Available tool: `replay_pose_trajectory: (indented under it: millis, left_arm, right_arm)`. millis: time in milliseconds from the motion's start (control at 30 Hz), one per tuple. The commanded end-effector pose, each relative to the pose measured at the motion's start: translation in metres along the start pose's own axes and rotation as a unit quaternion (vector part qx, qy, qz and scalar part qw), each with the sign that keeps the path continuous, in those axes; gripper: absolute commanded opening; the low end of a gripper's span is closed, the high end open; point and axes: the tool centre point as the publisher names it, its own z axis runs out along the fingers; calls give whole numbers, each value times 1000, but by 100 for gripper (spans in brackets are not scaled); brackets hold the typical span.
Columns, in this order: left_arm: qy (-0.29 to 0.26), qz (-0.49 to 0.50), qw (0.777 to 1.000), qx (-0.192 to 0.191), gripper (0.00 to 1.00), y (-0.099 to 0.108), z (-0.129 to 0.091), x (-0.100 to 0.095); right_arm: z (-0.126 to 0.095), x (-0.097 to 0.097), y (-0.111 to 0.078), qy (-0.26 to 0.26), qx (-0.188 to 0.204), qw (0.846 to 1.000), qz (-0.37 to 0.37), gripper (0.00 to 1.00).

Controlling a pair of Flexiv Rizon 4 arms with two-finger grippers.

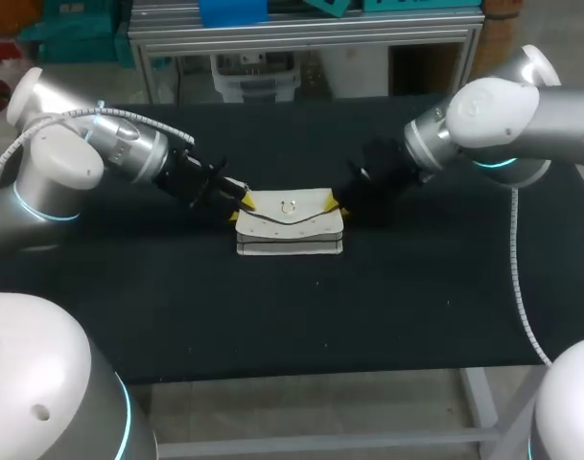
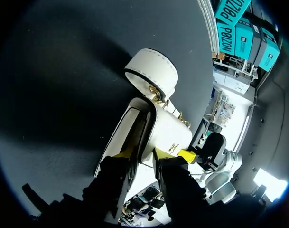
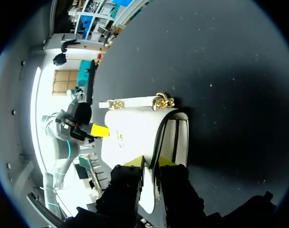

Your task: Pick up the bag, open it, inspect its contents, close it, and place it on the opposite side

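- Because the left gripper (image 2: 144, 154) is closed on one end of the bag (image 1: 290, 222), with a yellow tip on either face of the flap's side edge, the hold looks good enough to lift; I would not reopen it.
- The right gripper (image 3: 150, 161) pinches the opposite end the same way, with the black-edged panel between its tips.
- The bag sits mid-table, lengthwise between the two arms and roughly level. I cannot tell whether its base is touching the table (image 1: 272, 326) or just above it.
- Judged from this, the step in hand is the pick-up. Both wrists should rise together at the same rate so the bag stays level and neither pinch peels off.
- Keep the spacing between the grippers constant. Pulling apart would strain the flap's side edges, and pushing in would buckle the soft body.
- The flap (image 1: 301, 199) lies shut with its gold clasp (image 1: 289, 205) facing up. Keep that face upward so it can be reached for opening.
- The strap (image 2: 151, 71) and its chain (image 3: 163, 101) lie loose behind the bag. Lift slowly so they trail off the cloth without snagging or swinging.
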Motion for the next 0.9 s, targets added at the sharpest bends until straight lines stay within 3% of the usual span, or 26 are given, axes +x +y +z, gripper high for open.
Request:
replay_pose_trajectory:
  millis: [33,100,233,433,767,867,900]
  left_arm:
    - [7,5,1000,4,65,1,8,4]
    - [11,10,1000,8,60,2,5,3]
    - [19,28,999,14,44,5,2,5]
    - [39,57,997,14,36,5,-2,8]
    - [37,72,997,10,48,5,8,4]
    - [38,69,997,6,44,4,12,4]
    - [40,66,997,6,37,3,14,4]
  right_arm:
    - [2,5,-8,-6,-33,999,-3,37]
    - [-1,5,-6,-6,-41,999,-5,50]
    - [-6,7,-2,-3,-52,999,-11,49]
    - [-10,6,8,2,-62,998,-19,45]
    - [-5,-10,23,51,-50,997,-13,45]
    - [-5,-12,25,55,-48,997,-10,39]
    - [-4,-11,26,56,-47,997,-11,33]
